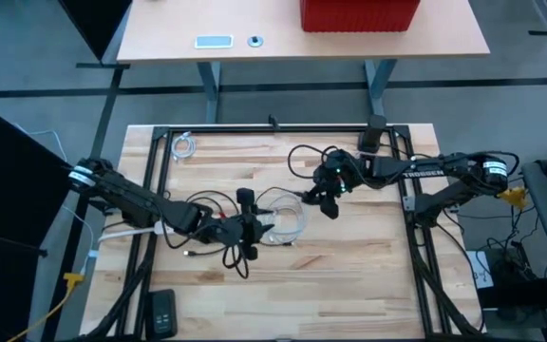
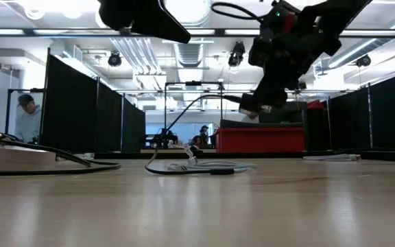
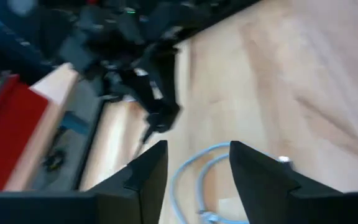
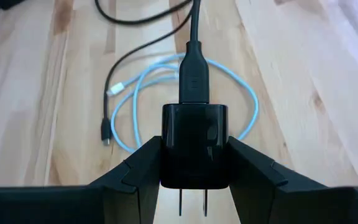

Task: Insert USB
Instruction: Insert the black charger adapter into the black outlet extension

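Wooden table (image 1: 349, 285) fills the lower 2/3 of the high view, w/ a black frame round its edge. A 2nd, paler desk (image 1: 254, 24) sits at top of frame, carrying a red bin (image 1: 359, 13) at upper right.

Left arm comes in from mid-left of high view; left gripper (image 1: 246, 224) sits just left of centre, high over the cables. In its wrist view the two dark fingers (image 3: 148, 177) stand apart w/ nothing between them, only bare wood and cable behind the gap. So: part open, empty.

Right arm enters from mid-right; right gripper (image 1: 329, 201) is just right of centre, raised off the table, seen high at upper right in the low view (image 2: 256, 103). Its fingers are closed on a black charger block (image 4: 194, 146), squeezed on both sides, two prongs pointing to bottom of the wrist frame. A black USB cable (image 4: 193, 68) is plugged into the block's far end and runs away to the top of that frame.

Pale blue cable (image 4: 191, 99) lies coiled on the wood at frame centre, below the charger; same coil sits mid-table in high view (image 1: 288, 220), betw the two grippers.

Small black device (image 1: 162, 312) at lower left of table. Person (image 2: 26, 116) stands far left in low view, beyond the table.
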Controlling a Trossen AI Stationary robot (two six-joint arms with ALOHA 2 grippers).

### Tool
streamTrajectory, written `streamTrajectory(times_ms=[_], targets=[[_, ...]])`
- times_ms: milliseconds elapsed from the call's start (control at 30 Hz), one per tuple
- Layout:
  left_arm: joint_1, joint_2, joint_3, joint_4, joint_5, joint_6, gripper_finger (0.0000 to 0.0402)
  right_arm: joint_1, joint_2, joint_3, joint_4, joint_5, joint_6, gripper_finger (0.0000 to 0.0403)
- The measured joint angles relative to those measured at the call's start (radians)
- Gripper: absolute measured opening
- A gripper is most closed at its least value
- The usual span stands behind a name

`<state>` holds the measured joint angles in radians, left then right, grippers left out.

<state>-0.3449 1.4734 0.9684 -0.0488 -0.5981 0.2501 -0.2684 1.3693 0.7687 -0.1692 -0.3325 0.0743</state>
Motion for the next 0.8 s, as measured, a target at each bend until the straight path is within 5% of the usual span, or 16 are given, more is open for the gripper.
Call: streamTrajectory(times_ms=[267, 467, 800], targets=[[0.058, -0.041, -0.127, 0.135, 0.022, 0.018, 0.0104, -0.007, -0.023, -0.012, 0.000, -0.006, -0.024, 0.0142], [0.117, -0.012, -0.208, 0.397, 0.024, 0.049, 0.0089, -0.022, -0.033, -0.038, -0.007, -0.059, 0.038, 0.0142], [0.129, 0.153, -0.170, 0.628, 0.075, 0.355, 0.0164, -0.022, -0.033, -0.042, -0.004, -0.243, 0.100, 0.0142]])
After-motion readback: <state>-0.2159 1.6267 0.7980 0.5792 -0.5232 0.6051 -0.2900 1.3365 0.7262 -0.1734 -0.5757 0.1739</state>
